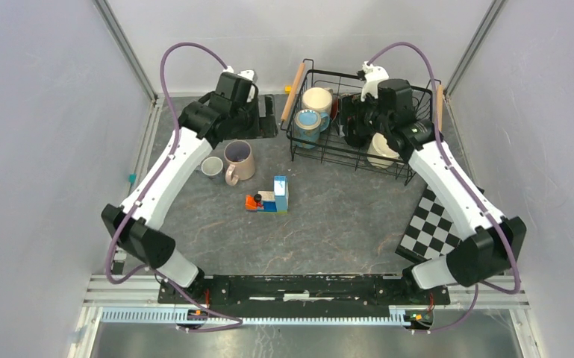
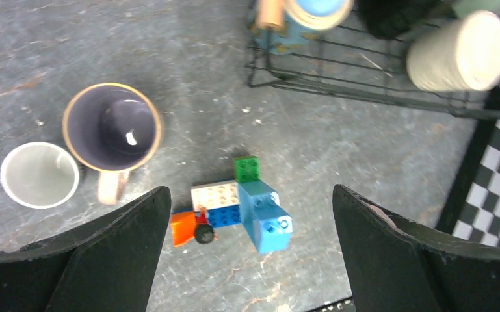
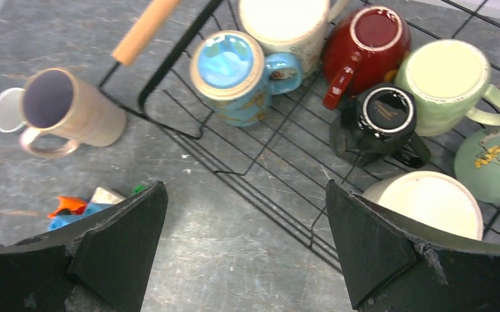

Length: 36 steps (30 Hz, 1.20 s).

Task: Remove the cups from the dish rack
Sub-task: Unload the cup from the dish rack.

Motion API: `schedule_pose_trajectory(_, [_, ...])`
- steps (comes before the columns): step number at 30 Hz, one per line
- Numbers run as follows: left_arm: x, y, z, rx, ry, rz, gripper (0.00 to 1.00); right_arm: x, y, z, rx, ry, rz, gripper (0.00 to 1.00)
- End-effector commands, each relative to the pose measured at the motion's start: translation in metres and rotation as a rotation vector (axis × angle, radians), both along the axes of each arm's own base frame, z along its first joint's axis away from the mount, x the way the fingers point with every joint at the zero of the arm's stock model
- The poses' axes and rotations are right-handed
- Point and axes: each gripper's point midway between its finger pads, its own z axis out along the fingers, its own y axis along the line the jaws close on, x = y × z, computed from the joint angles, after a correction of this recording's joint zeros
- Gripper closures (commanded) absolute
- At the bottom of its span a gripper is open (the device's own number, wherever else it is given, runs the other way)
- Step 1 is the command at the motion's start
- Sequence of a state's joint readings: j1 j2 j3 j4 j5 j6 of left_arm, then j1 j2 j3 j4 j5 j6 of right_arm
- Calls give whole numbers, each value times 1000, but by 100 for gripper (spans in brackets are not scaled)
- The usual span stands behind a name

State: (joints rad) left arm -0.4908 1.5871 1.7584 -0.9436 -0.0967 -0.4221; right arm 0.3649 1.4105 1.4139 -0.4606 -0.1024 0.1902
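Also, toy blocks (image 1: 271,198) nr beige mug (image 1: 237,160)

Top cam high, rear; wrist cams down, close; overlap: dish rack (image 3: 179,55), blocks (image 2: 240,211).

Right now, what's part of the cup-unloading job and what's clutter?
Job: black wire dish rack; inside, ceramic blue mug, dark red mug, black mug, pale green mug, teal mug, two cream mugs; already out, pink-beige mug, small grey mug.
Clutter: blue-and-orange toy block cluster; black-and-white checkerboard.

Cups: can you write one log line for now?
on table: pink-beige cup, grey cup | rack: cups inside | left end effector open | right end effector open
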Motion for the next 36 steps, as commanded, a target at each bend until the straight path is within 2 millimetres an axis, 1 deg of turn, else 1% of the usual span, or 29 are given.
schedule_pose_trajectory(1, [-29, -24, 24, -43, -59, -130, 0, 24, -22, -3, -120, -8, -85, 2])
schedule_pose_trajectory(6, [-55, -37, 33, -77, -75, -208, 0, 47, -45, -27, -170, 43, -139, 2])
schedule_pose_trajectory(8, [-62, -38, 36, -91, -86, -222, 0, 54, -52, -39, -188, 73, -158, 2])
schedule_pose_trajectory(12, [-76, -45, 39, -124, -87, -271, 0, 60, -71, -59, -221, 130, -223, 2])
schedule_pose_trajectory(15, [-82, -49, 37, -136, -83, -294, 0, 60, -86, -71, -233, 162, -267, 2])
schedule_pose_trajectory(19, [-87, -53, 36, -155, -85, -315, 0, 70, -97, -79, -208, 167, -285, 2])
schedule_pose_trajectory(22, [-89, -53, 33, -156, -80, -320, 0, 87, -100, -76, -168, 143, -278, 2])
schedule_pose_trajectory(25, [-92, -51, 32, -156, -79, -323, 0, 105, -111, -72, -153, 118, -292, 2])
schedule_pose_trajectory(27, [-94, -51, 32, -158, -79, -327, 0, 113, -108, -77, -148, 119, -248, 2])
schedule_pose_trajectory(30, [-96, -50, 31, -156, -76, -329, 0, 119, -91, -84, -137, 117, -131, 2])
schedule_pose_trajectory(32, [-96, -50, 29, -158, -72, -330, 0, 122, -85, -91, -141, 117, -83, 2])
schedule_pose_trajectory(34, [-97, -51, 29, -161, -67, -337, 0, 127, -84, -96, -167, 117, -52, 2])
schedule_pose_trajectory(36, [-97, -52, 29, -163, -65, -338, 0, 133, -86, -99, -184, 120, -58, 2])
